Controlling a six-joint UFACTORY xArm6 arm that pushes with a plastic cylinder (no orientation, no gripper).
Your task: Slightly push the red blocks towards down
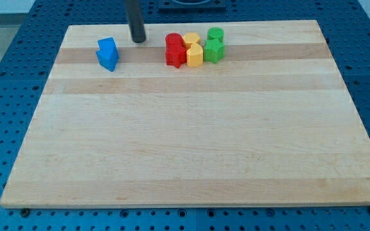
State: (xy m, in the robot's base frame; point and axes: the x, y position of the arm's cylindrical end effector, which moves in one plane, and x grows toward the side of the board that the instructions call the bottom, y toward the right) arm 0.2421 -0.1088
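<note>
Seemingly the arm was at the approach step: my tip [137,40], the lower end of a straight dark rod with no jaws to spread or press together, stood near the view's top edge of the board, touching no block. It sat between the blue blocks to the view's left and the red blocks to the view's right, near both but apart from each.

A pale wooden board [185,147], made of long planks with visible grain, lay on a blue perforated table [18,77]. The red blocks [174,50], two glossy plastic pieces pressed together one above the other, stood at the left end of a tight cluster near the view's top; their exact shapes were hard to make out. Touching them on the right were two yellow blocks [193,51], and beyond those two green blocks [214,45], the upper one rounded like a cylinder. The blue blocks [108,53], angular and also stacked in the view, stood well apart to the left.

By my judgement, the next move called for carrying the tip to the view's top side of the red pair, then a short stroke downward. Because the yellow pieces touched the red ones, they might be dragged along.
</note>
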